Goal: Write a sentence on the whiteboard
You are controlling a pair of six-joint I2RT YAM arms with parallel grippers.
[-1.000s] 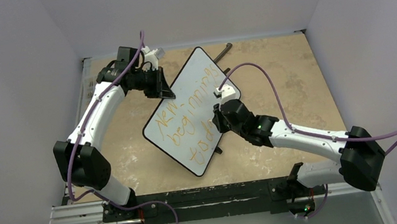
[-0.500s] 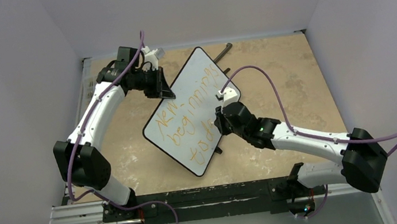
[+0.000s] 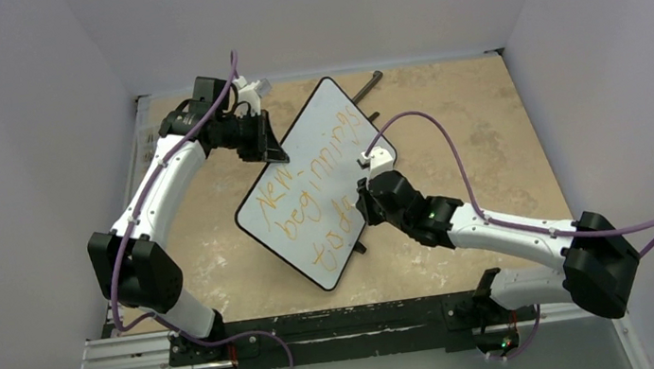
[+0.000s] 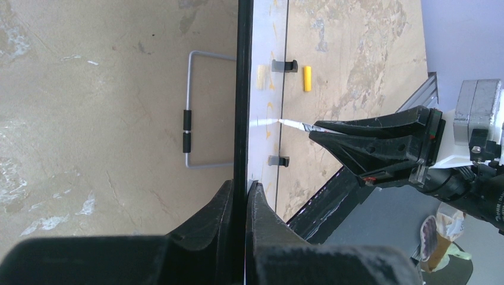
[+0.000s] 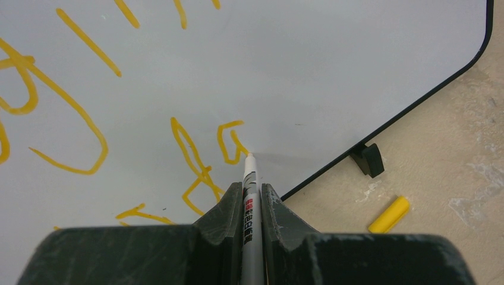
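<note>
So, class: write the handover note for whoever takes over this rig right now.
Left gripper: shut on the whiteboard rim, holding it.
Right gripper: shut on the pen, tip on the writing surface.
Done: the sentence reads "New beginnings", and a third line is begun, with "tod" legible.
Left: finish that word, probably "today", then lift the pen. A yellow cap lies on the table by the rim.

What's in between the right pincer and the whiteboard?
A white marker, gripped by the right pincer, with its tip touching the whiteboard by the orange lettering. The right wrist view shows it.
</note>
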